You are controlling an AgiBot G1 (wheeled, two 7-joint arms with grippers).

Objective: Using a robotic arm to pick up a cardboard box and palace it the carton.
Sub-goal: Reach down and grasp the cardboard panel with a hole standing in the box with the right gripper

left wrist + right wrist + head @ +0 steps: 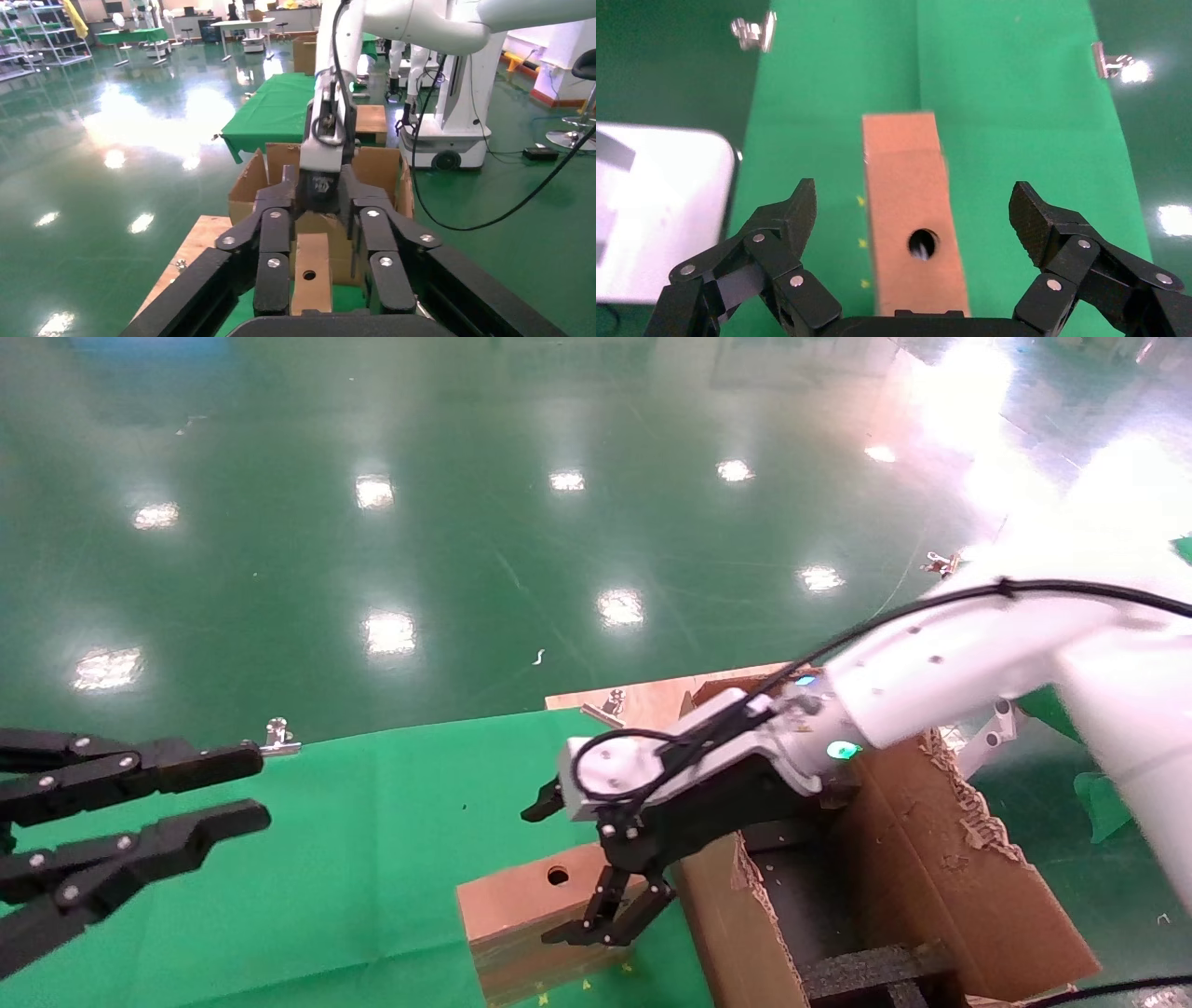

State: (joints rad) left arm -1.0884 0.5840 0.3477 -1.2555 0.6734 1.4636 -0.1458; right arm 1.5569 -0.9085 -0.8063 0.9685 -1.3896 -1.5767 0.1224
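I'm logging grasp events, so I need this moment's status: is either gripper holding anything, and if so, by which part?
Nothing is held. The right gripper hangs open above the cardboard box, fingers on either side, not touching it. The left gripper is mostly closed and empty, off to the side.

Right robotic arm [941, 654]: glossy white shell, small dark dots along forearm, green-lit ring at wrist, black cable along top looping over grey camera block. Right end effector [610, 915]: black multi-link fingers, silver rivets at joints, ridged inner pads. Left end effector [237, 794]: all black, same linked fingers, silver screws, blunt squared tips. White wheeled base visible in left wrist view.
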